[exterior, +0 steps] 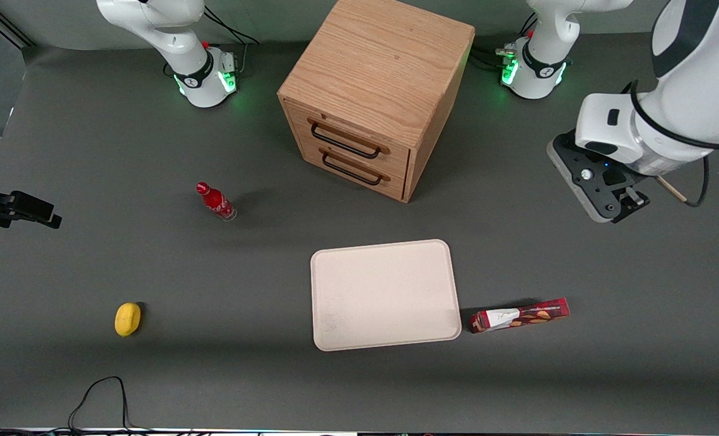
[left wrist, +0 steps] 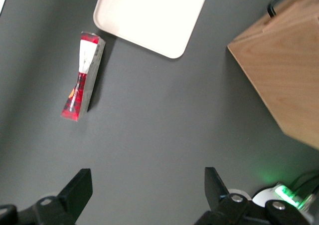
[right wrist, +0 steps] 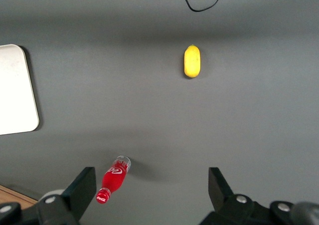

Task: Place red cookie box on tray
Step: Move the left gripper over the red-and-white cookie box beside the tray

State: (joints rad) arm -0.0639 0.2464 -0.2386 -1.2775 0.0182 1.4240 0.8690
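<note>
The red cookie box [exterior: 520, 315] lies flat on the dark table, right beside the tray's short side, toward the working arm's end. It also shows in the left wrist view [left wrist: 82, 78], white patch toward the tray. The cream-white tray [exterior: 385, 295] lies bare, nearer the front camera than the cabinet; it also shows in the left wrist view [left wrist: 149, 15]. My left gripper [exterior: 626, 203] hangs above the table, farther from the front camera than the box and apart from it. In the left wrist view the gripper [left wrist: 147, 185] is open and empty.
A wooden two-drawer cabinet [exterior: 374, 97] stands mid-table, farther from the front camera than the tray. A small red bottle [exterior: 215, 201] and a yellow object [exterior: 128, 318] sit toward the parked arm's end. A black cable [exterior: 99, 393] loops at the table's near edge.
</note>
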